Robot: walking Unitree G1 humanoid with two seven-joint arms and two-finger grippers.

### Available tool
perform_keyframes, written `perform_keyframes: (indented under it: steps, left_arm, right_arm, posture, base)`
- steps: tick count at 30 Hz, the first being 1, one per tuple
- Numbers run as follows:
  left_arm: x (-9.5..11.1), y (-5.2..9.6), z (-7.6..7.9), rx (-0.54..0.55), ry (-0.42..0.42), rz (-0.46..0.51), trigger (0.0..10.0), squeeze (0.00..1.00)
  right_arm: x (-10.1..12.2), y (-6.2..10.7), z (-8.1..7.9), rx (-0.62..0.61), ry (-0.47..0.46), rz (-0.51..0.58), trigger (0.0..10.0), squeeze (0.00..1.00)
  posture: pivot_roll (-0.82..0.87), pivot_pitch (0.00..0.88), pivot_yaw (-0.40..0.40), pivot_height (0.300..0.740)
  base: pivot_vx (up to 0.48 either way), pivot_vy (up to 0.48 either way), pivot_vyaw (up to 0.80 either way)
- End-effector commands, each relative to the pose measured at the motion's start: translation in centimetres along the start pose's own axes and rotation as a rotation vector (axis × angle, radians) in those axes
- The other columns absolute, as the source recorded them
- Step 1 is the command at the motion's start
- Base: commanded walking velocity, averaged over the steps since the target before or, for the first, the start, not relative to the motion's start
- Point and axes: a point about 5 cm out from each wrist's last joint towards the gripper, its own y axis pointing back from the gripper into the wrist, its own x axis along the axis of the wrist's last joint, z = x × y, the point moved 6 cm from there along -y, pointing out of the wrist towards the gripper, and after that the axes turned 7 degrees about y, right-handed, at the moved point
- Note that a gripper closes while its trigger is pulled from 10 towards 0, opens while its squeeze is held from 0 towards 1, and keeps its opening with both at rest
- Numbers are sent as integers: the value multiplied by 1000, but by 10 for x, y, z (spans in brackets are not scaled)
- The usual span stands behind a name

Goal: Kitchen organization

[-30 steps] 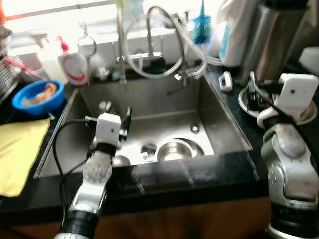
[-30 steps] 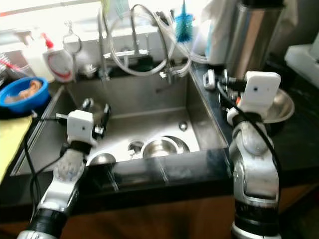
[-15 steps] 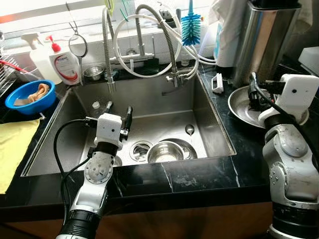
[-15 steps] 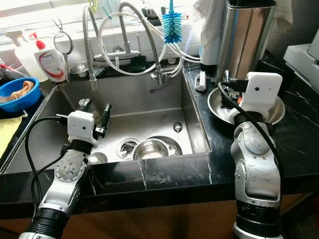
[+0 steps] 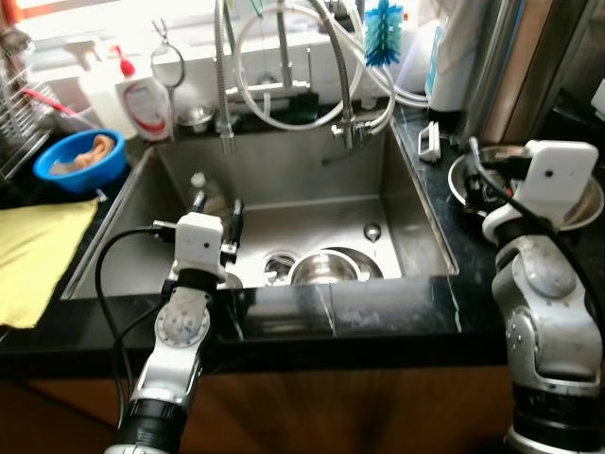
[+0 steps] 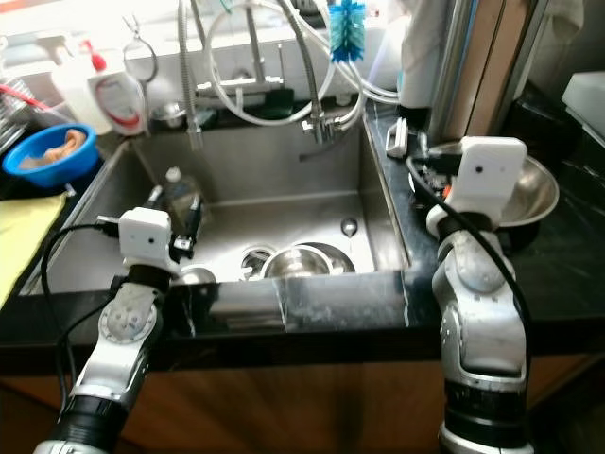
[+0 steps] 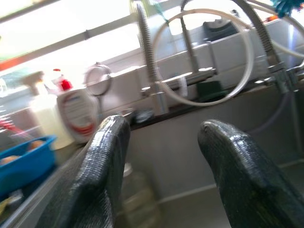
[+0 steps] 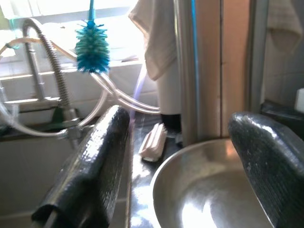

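The left gripper's fingers (image 7: 109, 161) stand wide apart with nothing between them, over the near left part of the sink (image 5: 416, 227); the left gripper (image 5: 216, 210) points toward 12 o'clock. The right gripper's fingers (image 8: 102, 156) are likewise spread wide and empty, hovering at the near rim of a steel bowl (image 8: 209, 190) that sits on the black desk (image 5: 378, 317) at 3 o'clock of the sink. The right gripper (image 8: 183, 161) points level over the bowl's hollow.

In the sink, nearest the front wall, a second steel bowl (image 5: 331, 267) lies beside the drain (image 5: 280, 265), at about 3 o'clock from the left gripper. A clear bottle (image 6: 178, 189) lies farther back against the left wall. A yellow cloth (image 5: 38, 255) is spread on the desk at 9 o'clock, and beyond it sits a blue bowl (image 5: 80, 165). Past the steel bowl on the desk, a white brush (image 8: 153, 141) lies near the foot of a tall steel cylinder (image 8: 190, 66). At 12 o'clock, behind the sink, stand the coiled faucet hoses (image 5: 284, 66), a soap bottle (image 5: 146, 95) and a blue bottle brush (image 5: 383, 43).
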Motion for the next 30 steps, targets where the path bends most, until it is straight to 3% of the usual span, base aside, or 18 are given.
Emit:
perform_keyframes:
  steps: [1, 14, 17, 19, 22, 23, 30]
  left_arm:
    - [5, -2, -7, 23, 3, 12, 10000, 0]
    - [8, -6, 3, -16, 29, 20, 10000, 0]
    - [7, -6, 5, -26, 28, 17, 10000, 0]
    - [6, -6, 6, -30, 29, 14, 10000, 0]
    - [5, -5, 9, -45, 33, 8, 10000, 0]
    - [4, -5, 11, -52, 35, 7, 10000, 0]
    - [4, -7, 12, -64, 37, 3, 10000, 0]
  right_arm:
    - [7, -1, -3, 11, -7, 20, 10000, 0]
    - [8, 0, -3, 4, -8, 46, 10000, 0]
    - [-3, 1, 16, -99, 22, -3, 10000, 0]
    - [-7, 1, 40, -185, 25, -26, 10000, 0]
    - [-11, 0, 51, -206, 34, -52, 10000, 8]
    - [-12, -1, 55, -222, 21, -63, 10000, 1000]
    - [-31, -2, 75, -354, -130, -163, 10000, 1000]
  posture:
    - [-262, 0, 117, 740]
    - [-274, 0, 127, 740]
    - [-274, 0, 127, 740]
    - [-288, 0, 131, 740]
    - [-292, 0, 130, 740]
    - [-291, 0, 130, 740]
    - [-283, 0, 131, 740]
  base:
    - [-469, 0, 0]
    - [0, 0, 0]
    - [0, 0, 0]
    - [0, 0, 0]
    - [0, 0, 0]
    - [0, 0, 0]
    - [0, 0, 0]
